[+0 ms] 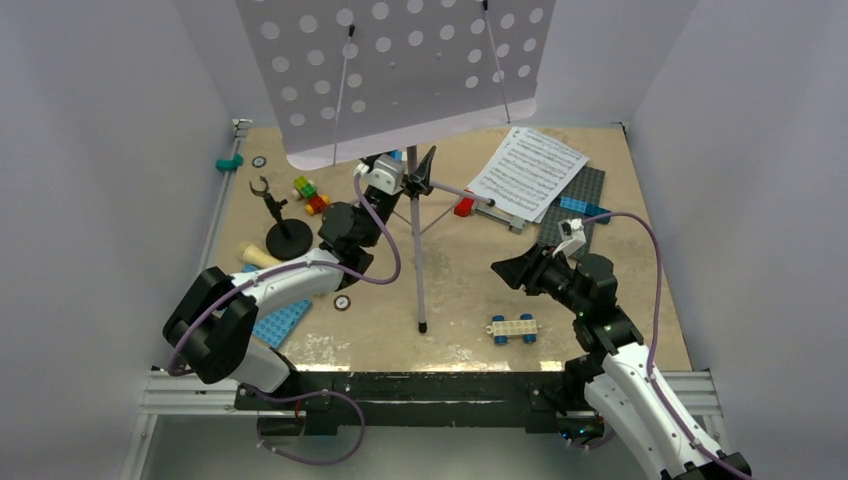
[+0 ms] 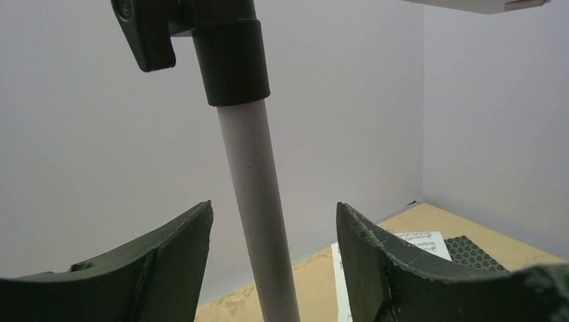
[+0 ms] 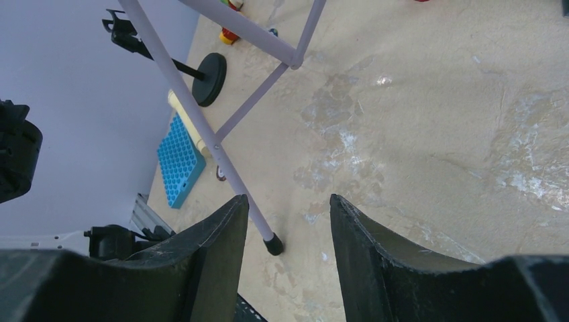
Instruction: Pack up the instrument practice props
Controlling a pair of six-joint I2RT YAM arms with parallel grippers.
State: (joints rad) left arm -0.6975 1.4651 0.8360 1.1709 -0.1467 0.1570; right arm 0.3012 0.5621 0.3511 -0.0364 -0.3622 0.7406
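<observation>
From above, the lilac music stand (image 1: 400,70) stands upright at the middle of the tabletop (image 1: 620,310), its perforated desk high at the back and its thin tripod legs spread below. The left gripper (image 1: 400,180) is raised at the stand's pole, just under the desk. The right gripper (image 1: 512,270) hangs low over bare tabletop, to the right of the tripod, pointing toward it. The white sheet-music pages (image 1: 527,172) lie at the back right, partly on a grey baseplate (image 1: 590,195). The black mic stand (image 1: 288,240) stands at the left, with the cream toy microphone (image 1: 260,256) lying just beside its round base, near a blue baseplate (image 1: 283,322).

At the left wrist, the two fingers (image 2: 168,261) stand apart with the pale pole (image 2: 251,174) between them, a gap showing on each side. A black collar (image 2: 231,60) sits above on the pole.

At the right wrist, the fingers (image 3: 376,255) are spread with nothing between them. The rubber foot (image 3: 272,245) of one tripod leg rests on the tabletop beyond the gap, close by the left finger.
</observation>
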